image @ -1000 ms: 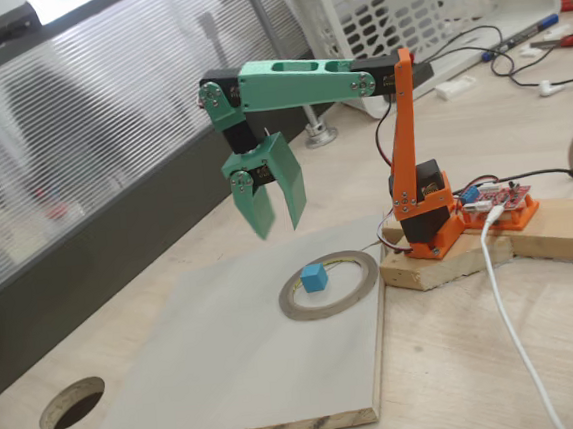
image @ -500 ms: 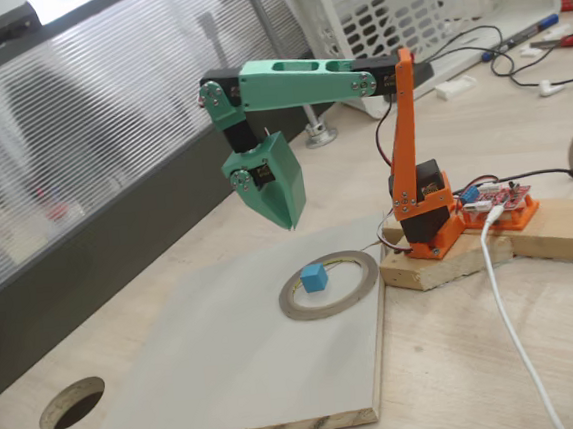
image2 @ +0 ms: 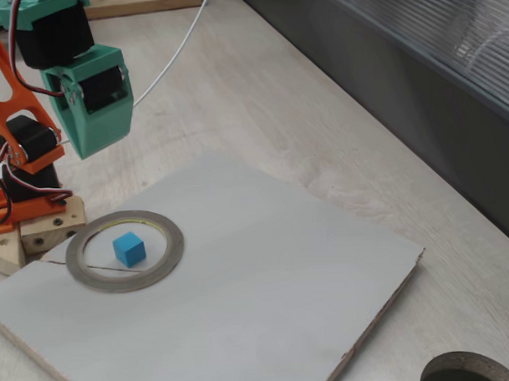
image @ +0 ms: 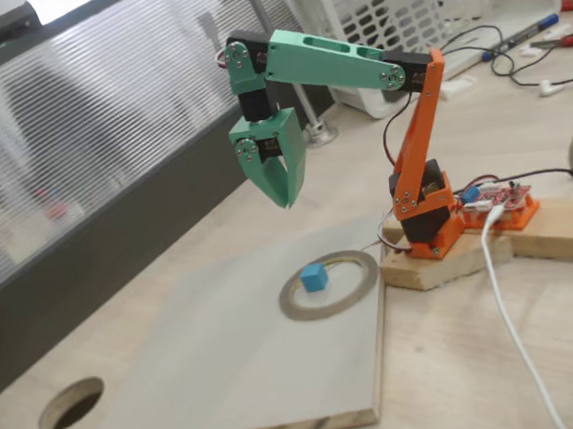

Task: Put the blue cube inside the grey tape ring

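Round hole (image: 71,405) cut through the worktop (image: 500,356) at far left, well apart from everything else. On the pale board (image: 230,370): grey tape ring (image: 329,285) lying flat, blue cube (image: 315,277) sitting inside its hollow, off-centre and apart from the inner rim in both fixed views. Task judged done as things lie.

Cube probably light, rigid, matte, so not slippery; best taken across two opposite flat faces, from above. Much smaller than the claw, hence easy to nudge or tip with a loose approach. Ring thin and light, likely to slide on the smooth board if bumped.

Claw (image: 286,200) hanging high above the board, up and left of the ring, tips together, empty.

Further right: orange base (image: 428,224) on a wooden block (image: 500,246), white cable (image: 512,325) trailing forward.

Hard to make out: claw tips in the other fixed view, seen as one green block (image2: 88,100). Arm cut off at that picture's top left edge. Ring's far rim partly behind the cube.
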Robot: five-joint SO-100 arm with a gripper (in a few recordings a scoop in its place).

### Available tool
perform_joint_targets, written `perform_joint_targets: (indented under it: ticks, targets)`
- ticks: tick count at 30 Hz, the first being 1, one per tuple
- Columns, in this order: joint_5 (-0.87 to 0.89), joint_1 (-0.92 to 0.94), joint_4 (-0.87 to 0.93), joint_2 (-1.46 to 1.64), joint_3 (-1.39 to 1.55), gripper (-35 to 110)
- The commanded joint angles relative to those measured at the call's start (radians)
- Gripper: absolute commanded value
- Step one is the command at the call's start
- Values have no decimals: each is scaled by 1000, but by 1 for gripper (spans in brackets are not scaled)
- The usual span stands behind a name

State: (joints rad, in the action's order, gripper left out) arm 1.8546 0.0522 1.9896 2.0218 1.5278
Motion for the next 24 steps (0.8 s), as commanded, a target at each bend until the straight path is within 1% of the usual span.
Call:
perform_joint_targets:
  ticks: [1,24]
  targets:
    - [12,-3,32,28,-11,3]
    - [9,5,32,28,-11,3]
